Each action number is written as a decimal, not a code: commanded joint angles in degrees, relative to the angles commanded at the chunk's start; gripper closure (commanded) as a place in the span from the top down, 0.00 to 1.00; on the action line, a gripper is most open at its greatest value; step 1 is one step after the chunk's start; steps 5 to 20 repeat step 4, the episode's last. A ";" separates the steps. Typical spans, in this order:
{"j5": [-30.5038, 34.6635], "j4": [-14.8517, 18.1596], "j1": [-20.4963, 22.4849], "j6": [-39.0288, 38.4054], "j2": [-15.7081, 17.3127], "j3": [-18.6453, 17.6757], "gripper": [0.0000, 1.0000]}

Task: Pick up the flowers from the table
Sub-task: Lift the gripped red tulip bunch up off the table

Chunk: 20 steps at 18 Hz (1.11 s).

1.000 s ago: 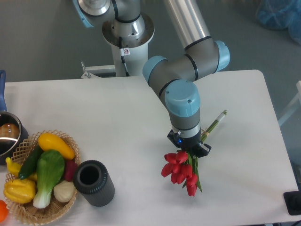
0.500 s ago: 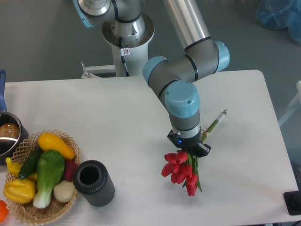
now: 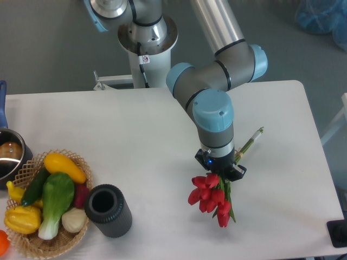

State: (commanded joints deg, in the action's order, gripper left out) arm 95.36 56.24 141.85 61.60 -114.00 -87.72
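Since the earlier frame the arm and the flowers (image 3: 212, 198) have shifted together a little to the right and slightly nearer, the stem tip now sitting a touch further right than before. The pincer (image 3: 221, 173) points straight down over the right half of the white bench (image 3: 135, 141) and is clamped on the bunch just where the stems meet the red blooms. The red tulip heads and green leaves hang out on the near side of the pincer, while the thin green stems stick out behind it toward the far right, ending in a pale tip. Whether the blooms touch the bench surface or hang just above it cannot be told from this view. On the near left of the bench stands a wicker basket (image 3: 32, 245) holding a yellow squash (image 3: 64, 167), a dark green cucumber (image 3: 34, 186), a leafy green vegetable with a white stalk (image 3: 55, 201), a yellow pepper (image 3: 21, 218), a pale onion (image 3: 74, 219) and a red-purple round vegetable (image 3: 81, 195). Just beside the basket on its right stands a dark cylindrical holder (image 3: 107, 210), upright with its mouth open upward, well apart from the flowers. A metal pot (image 3: 10, 157) sits at the left edge.
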 joint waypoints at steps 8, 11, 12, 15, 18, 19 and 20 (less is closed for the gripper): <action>-0.35 3.17 0.70 1.42 1.85 0.96 0.00; -0.35 3.17 0.70 1.42 1.85 0.96 0.00; -0.35 3.17 0.70 1.42 1.85 0.96 0.00; -0.35 3.17 0.70 1.42 1.85 0.96 0.00; -0.35 3.17 0.70 1.42 1.85 0.96 0.00; -0.35 3.17 0.70 1.42 1.85 0.96 0.00; -0.35 3.17 0.70 1.42 1.85 0.96 0.00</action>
